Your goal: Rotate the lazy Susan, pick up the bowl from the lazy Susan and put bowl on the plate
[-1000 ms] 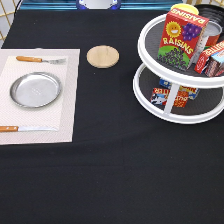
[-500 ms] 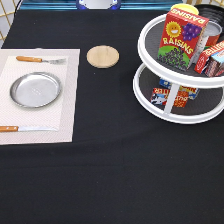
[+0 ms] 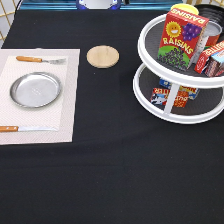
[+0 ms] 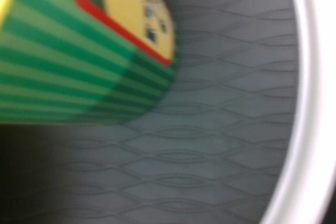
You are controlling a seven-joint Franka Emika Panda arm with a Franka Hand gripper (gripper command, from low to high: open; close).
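Note:
The white two-tier lazy Susan (image 3: 176,107) stands at the exterior view's right, with a red raisins box (image 3: 181,37) and other packets on its dark grey trays. The silver metal plate (image 3: 36,90) lies on a pale placemat (image 3: 67,95) at the exterior view's left. I can make out part of the black bowl at the exterior view's top right. The exterior view does not show the gripper. The wrist view looks from very close at a dark grey patterned tray surface (image 4: 217,150) with a white rim (image 4: 311,100) and a green striped container (image 4: 75,65) standing on it.
A round wooden coaster (image 3: 103,56) lies between the placemat and the lazy Susan. A fork (image 3: 40,60) lies above the plate and a knife (image 3: 25,128) below it on the placemat. A black cloth (image 3: 115,170) covers the table.

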